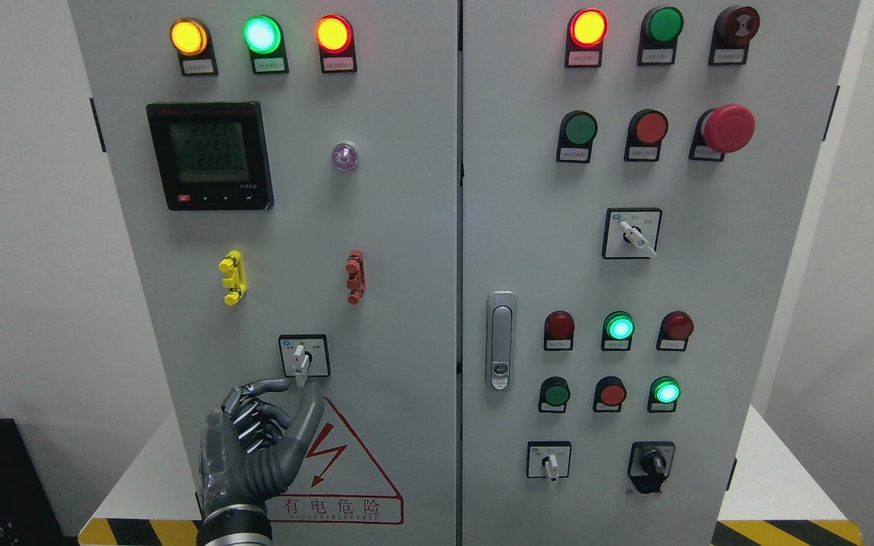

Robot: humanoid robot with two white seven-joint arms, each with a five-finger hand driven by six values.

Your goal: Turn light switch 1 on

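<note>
Hand [255, 444] was up at the cabinet's left door [285, 227], the left one, its arm coming in at the bottom edge left of centre. Fingers [259, 413] were curled in toward the palm, gripping nothing, w/ the index crooked up and the thumb stretched up-right; thumb tip sat just under the lever of the rotary switch [303, 356], close enough that I couldn't tell if it touched. That switch was low on the left door, centre-right, in a black-framed square plate, white lever pointing about straight down. Right below it, the red warning triangle [338, 462] w/ the lightning bolt, partly covered by the hand. Higher up on the same door: yellow clip [233, 277] on the left, red clip [356, 277] to the right, digital meter [209, 155] w/ lit display above them, and three lit lamps along the top, amber, green, orange-red. Right door [649, 265] carried its own lamps, pushbuttons, a big red mushroom button [727, 127] and more selector switches, well apart from the hand. Door latch [501, 341] sat near the seam between the doors.
</note>
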